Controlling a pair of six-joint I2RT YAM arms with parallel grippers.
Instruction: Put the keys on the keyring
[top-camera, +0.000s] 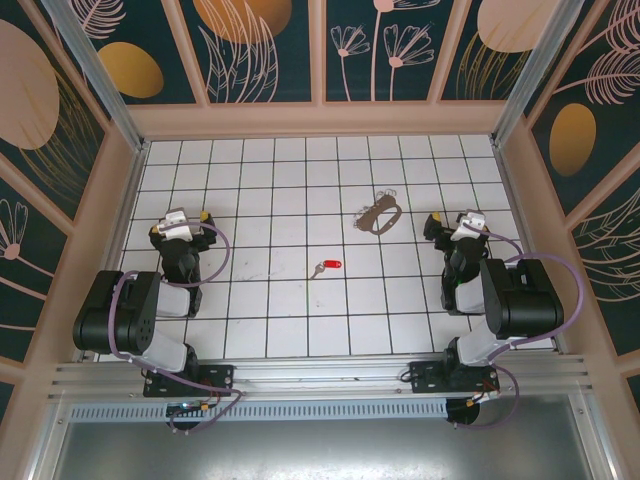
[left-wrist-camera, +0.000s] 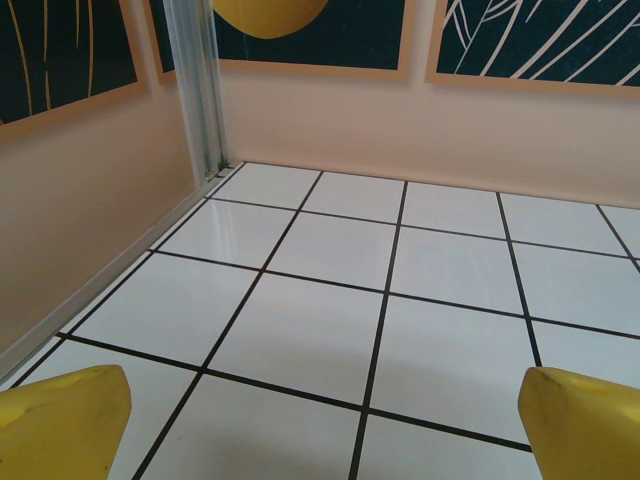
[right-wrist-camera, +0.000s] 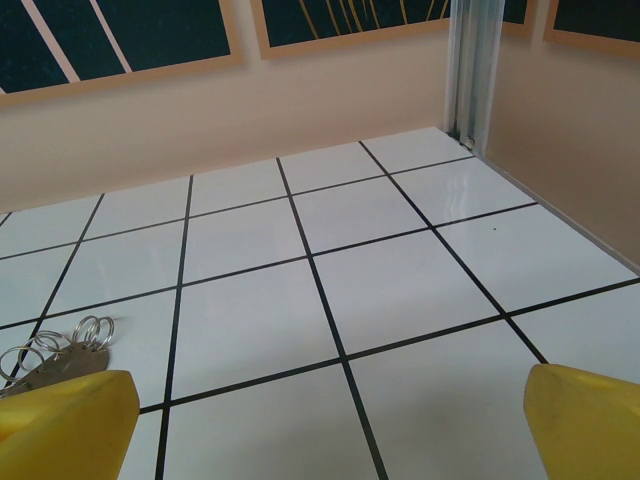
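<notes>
A small silver key with a red head (top-camera: 326, 266) lies flat on the white tiles near the middle of the floor. The keyring (top-camera: 379, 213), a thin grey-tan loop with a cluster of metal pieces, lies two tiles behind it to the right; its small rings and metal pieces (right-wrist-camera: 60, 350) show at the left edge of the right wrist view. My left gripper (top-camera: 184, 217) rests at the left, open, with yellow fingertips (left-wrist-camera: 62, 415) wide apart over bare tile. My right gripper (top-camera: 458, 220) rests at the right, open, to the right of the keyring.
The white tiled floor (top-camera: 290, 190) is boxed in by peach walls with dark floral panels. Aluminium corner posts (left-wrist-camera: 200, 90) stand at the back corners. A metal rail (top-camera: 320, 378) runs along the near edge by the arm bases.
</notes>
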